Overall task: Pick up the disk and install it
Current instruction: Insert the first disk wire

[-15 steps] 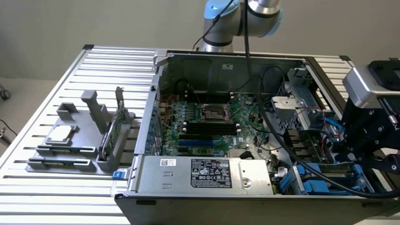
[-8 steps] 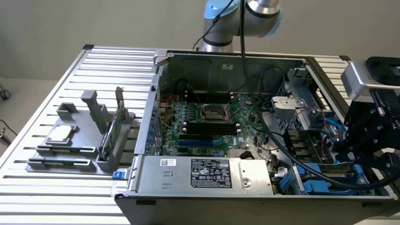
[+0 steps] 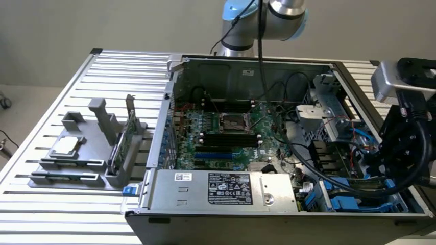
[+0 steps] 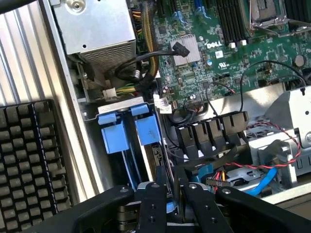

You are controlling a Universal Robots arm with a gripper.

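Claw (image 4: pixel 170 178) looks clamped on blue rail of disk (image 4: pixel 168 207), body mostly hidden beneath, near power supply (image 4: pixel 95 29). I judge disk dense, rigid, shock-sensitive; grip rails, not label.

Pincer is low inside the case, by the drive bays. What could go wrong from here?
1. The pincer hangs close to the loose blue cable; a sideways move could snag it.
2. The blue carriers stand close by in the bay; a skewed push might knock or jam against them.
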